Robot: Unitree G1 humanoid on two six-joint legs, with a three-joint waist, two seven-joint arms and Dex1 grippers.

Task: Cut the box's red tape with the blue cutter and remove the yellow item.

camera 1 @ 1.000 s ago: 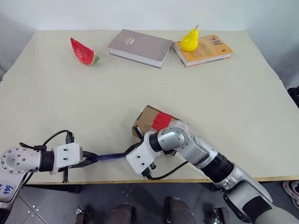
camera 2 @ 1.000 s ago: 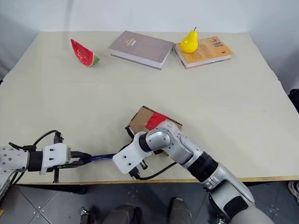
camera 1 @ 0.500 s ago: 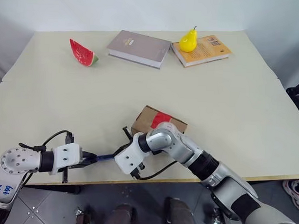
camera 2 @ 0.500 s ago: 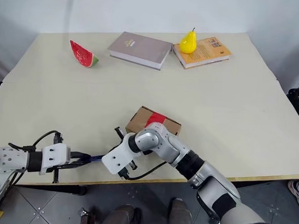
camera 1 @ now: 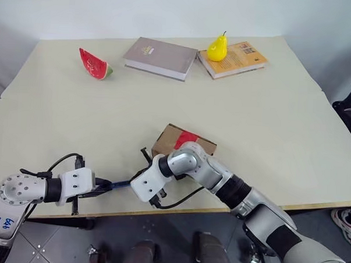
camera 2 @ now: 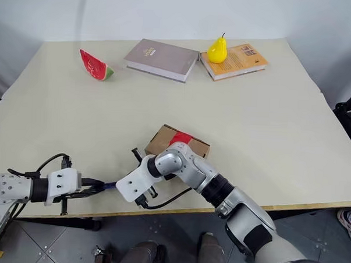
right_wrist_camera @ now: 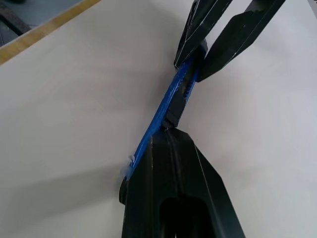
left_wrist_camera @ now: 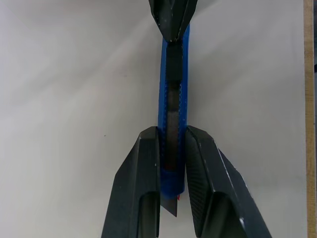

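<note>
Fingers (left_wrist_camera: 143, 183) of the left gripper (left_wrist_camera: 171, 148) are pinched in on the blue cutter (left_wrist_camera: 173, 104), one black pad on each side of its blue body near one end, so it's got a proper grip on it. Right gripper (right_wrist_camera: 168, 139) has its two fingers pressed fully together, and their tips meet the cutter's black slider partway along; in the right wrist view the blue body runs straight past those closed tips to the left gripper. Whether the right one is actually holding it or just touching, I can't tell.

From the head camera, the cutter (camera 1: 122, 184) sits just above the table (camera 1: 269, 124) near its front edge, spanning the small gap between the two grippers. Box (camera 1: 172, 140) is right behind the right arm's wrist, flat on the table, with the red tape (camera 1: 187, 139) on its top face, partly covered by the arm.

Way at the back: a watermelon slice (camera 1: 94, 64) on the left, a grey book (camera 1: 158, 57) in the middle, and a yellow pear (camera 1: 217, 49) standing on an orange book (camera 1: 240, 58).
</note>
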